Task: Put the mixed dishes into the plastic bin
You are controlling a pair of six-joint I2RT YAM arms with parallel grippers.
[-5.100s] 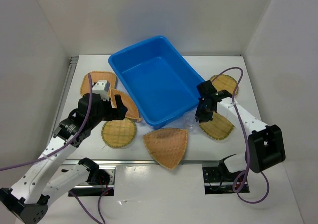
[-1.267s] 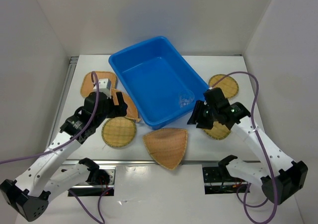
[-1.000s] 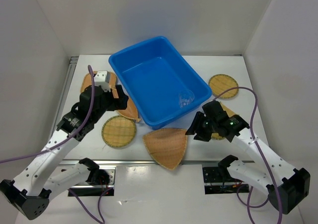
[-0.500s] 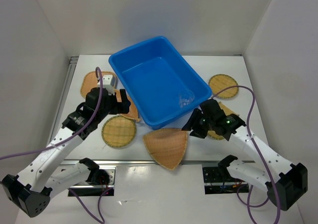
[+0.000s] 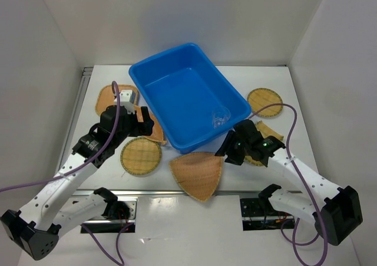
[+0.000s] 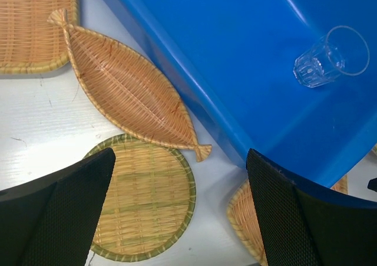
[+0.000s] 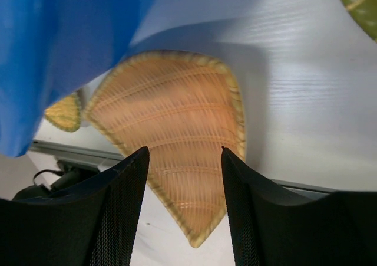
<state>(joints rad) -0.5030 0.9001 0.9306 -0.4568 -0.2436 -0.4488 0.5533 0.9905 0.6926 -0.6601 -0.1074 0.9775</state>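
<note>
Lying diagonally, leaf-shaped tray (image 6: pixel 126 95), alongside blue bin (image 6: pixel 224 53)

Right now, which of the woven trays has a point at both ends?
The leaf-shaped tray beside the blue bin; the others are round, fan-shaped or squarish.

The plastic bin (image 5: pixel 177 89) sits mid-frame on the surface (image 5: pixel 259 77), with the clear cup (image 5: pixel 219 119) inside near its lower-right corner. To the bin's left lie a squarish tray (image 5: pixel 107 99) at upper left, the leaf-shaped tray (image 6: pixel 126 95) just beside the bin's wall, and a round tray (image 5: pixel 141 157) below that. The fan-shaped tray (image 5: pixel 197 173) lies below the bin, and another round tray (image 5: pixel 264 101) lies to the bin's right.
</note>
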